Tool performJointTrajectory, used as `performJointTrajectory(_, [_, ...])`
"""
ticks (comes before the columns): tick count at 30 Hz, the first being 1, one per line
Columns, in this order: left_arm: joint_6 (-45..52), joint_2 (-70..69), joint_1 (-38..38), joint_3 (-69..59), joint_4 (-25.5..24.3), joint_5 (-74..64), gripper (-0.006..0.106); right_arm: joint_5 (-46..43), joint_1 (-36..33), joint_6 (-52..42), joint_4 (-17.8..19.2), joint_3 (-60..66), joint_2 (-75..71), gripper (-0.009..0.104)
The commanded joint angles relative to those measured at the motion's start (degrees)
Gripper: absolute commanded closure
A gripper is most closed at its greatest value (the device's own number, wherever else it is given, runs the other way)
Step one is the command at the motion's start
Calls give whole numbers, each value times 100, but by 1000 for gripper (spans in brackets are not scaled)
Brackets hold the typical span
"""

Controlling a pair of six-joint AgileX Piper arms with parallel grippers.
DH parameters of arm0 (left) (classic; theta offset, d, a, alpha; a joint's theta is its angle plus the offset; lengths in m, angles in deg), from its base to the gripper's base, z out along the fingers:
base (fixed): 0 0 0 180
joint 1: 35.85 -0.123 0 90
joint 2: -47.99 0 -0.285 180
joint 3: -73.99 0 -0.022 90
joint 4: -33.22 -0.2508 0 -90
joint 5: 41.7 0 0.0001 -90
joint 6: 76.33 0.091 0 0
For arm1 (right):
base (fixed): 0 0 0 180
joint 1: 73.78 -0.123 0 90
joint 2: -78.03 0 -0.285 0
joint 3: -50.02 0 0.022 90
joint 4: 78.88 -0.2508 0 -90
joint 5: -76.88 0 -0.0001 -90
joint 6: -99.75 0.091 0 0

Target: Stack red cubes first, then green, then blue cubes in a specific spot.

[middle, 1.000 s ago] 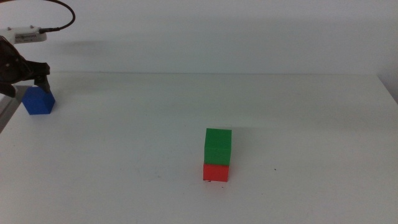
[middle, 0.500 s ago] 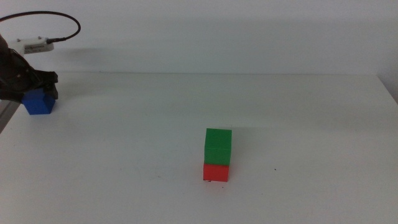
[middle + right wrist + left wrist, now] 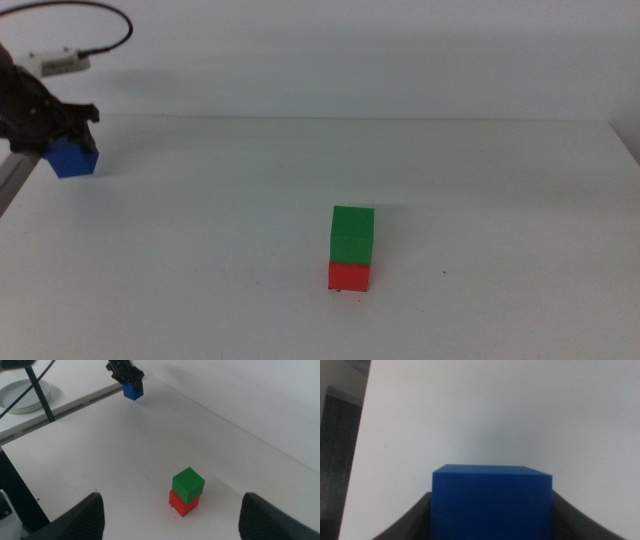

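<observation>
Gripping the blue cube [image 3: 73, 159] by two opposite flat faces at the white surface's [image 3: 480, 190] far-left edge, the left hand [image 3: 60, 135] stays clamped on what looks a light, rigid, matte block, while the right hand [image 3: 172, 510] waits spread apart.

No lettering, label, brand or number can be read anywhere. The cubes' faces are plain, and the white desk [image 3: 480, 200] carries only a few tiny dark specks near the red cube [image 3: 348, 276], too small to read.

White table [image 3: 200, 260] — red cube [image 3: 348, 276] resting, seemingly flat
</observation>
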Motion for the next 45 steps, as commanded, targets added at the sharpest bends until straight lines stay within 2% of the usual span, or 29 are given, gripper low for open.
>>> performJointTrajectory(1, [-352,-645,173,-458,-176,219,102,-77,18,-27,31,24,-18,26])
performJointTrajectory(6, [-994,-2119,542,-2289,-375,1066,102,-77,18,-27,31,24,-18,26])
performJointTrajectory(10, [-1408,-3178,961,-3097,-457,1047,102,-77,18,-27,31,24,-18,26])
performJointTrajectory(17, [-2957,-4182,2757,-3352,-1631,142,102,-77,18,-27,31,24,-18,26])
performJointTrajectory(23, [-4274,-4194,4339,-3352,-1934,-173,102,-77,18,-27,31,24,-18,26])
performJointTrajectory(27, [-4396,-4059,5044,-3352,-2129,280,102,-77,18,-27,31,24,-18,26])
performJointTrajectory(32, [-4747,-3851,5537,-3176,-2138,487,102,-77,18,-27,31,24,-18,26])
performJointTrajectory(35, [-4835,-3530,5779,-2718,-2163,158,102,-77,18,-27,31,24,-18,26])
performJointTrajectory(45, [-5428,-2458,6283,-1449,-2696,-821,102,-77,18,-27,31,24,-18,26])
